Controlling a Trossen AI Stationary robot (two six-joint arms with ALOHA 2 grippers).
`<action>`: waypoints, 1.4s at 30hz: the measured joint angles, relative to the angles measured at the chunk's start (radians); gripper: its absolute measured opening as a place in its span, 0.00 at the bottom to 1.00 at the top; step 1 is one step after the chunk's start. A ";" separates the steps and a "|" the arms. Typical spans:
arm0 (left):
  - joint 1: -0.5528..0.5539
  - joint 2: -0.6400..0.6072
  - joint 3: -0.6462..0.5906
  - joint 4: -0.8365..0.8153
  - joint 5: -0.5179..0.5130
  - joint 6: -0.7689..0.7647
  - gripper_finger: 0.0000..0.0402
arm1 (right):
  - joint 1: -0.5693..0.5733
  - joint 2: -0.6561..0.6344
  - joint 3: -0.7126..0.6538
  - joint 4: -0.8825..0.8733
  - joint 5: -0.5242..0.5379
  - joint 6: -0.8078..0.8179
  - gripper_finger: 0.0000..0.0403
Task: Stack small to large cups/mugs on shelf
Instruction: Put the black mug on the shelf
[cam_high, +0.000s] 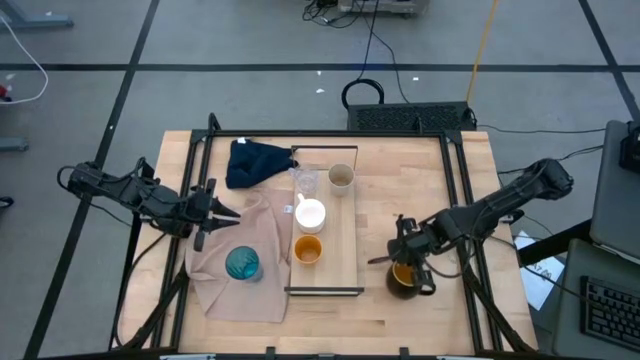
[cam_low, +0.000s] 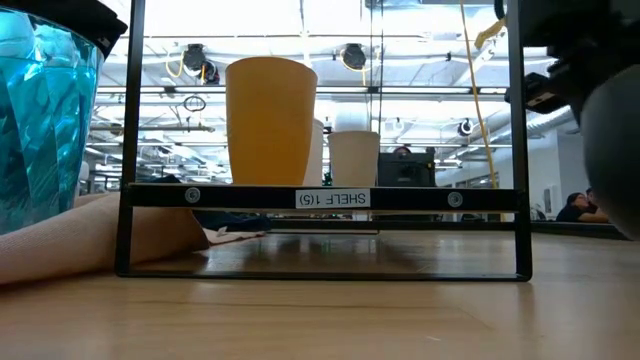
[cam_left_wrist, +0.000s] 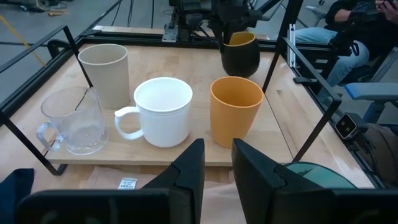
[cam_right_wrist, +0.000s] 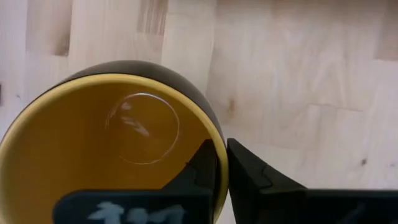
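Right pincer (cam_right_wrist: 222, 163) (pointing straight down) clamped on dark mug (cam_right_wrist: 112, 140) rim.

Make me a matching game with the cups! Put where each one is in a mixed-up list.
Things:
1. teal tumbler
2. small orange cup
3. dark mug with orange inside
4. clear glass mug

Places:
A. on the shelf, beside the beige cup
B. on the beige cloth
C. in the right gripper, just above the table
D. on the shelf, next to the white mug

Pairs: 1-B, 2-D, 3-C, 4-A
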 joint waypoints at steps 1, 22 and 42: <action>0.000 0.000 0.000 0.000 0.000 0.000 0.20 | -0.010 -0.009 0.001 -0.003 0.000 -0.008 0.02; 0.000 0.000 0.000 -0.008 0.027 -0.032 0.20 | -0.409 -0.088 0.276 -0.064 0.132 -0.450 0.02; 0.000 0.000 0.000 -0.023 0.053 -0.026 0.20 | -0.597 0.307 0.611 -0.151 -0.052 -0.634 0.02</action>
